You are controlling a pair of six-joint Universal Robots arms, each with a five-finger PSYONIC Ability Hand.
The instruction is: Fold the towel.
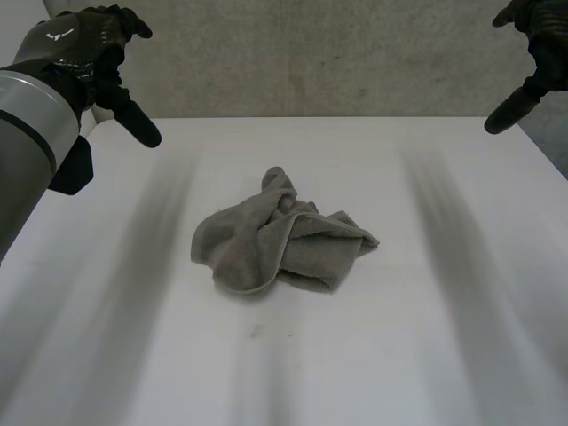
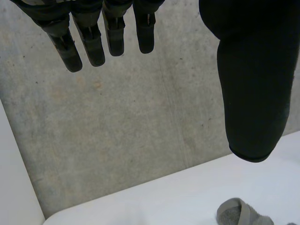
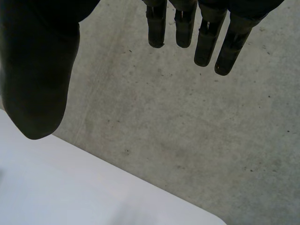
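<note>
Left hand (image 1: 84, 53) and right hand (image 1: 537, 40): were raised, one over each far corner of the white table (image 1: 426, 337), fingers straight and spread from the thumb, each empty. Towel (image 1: 266, 240): grey, lay crumpled in a heap at the table's middle, well apart from both hands.

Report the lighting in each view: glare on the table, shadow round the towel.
Head view: soft uneven light, no glare on the white table, long dark streaks of shadow down it on either side of the towel, a thin shadow beside the crumpled grey terry towel. Left wrist view: the black left hand stands dark against the grey concrete wall. Right wrist view: the black right hand likewise.
</note>
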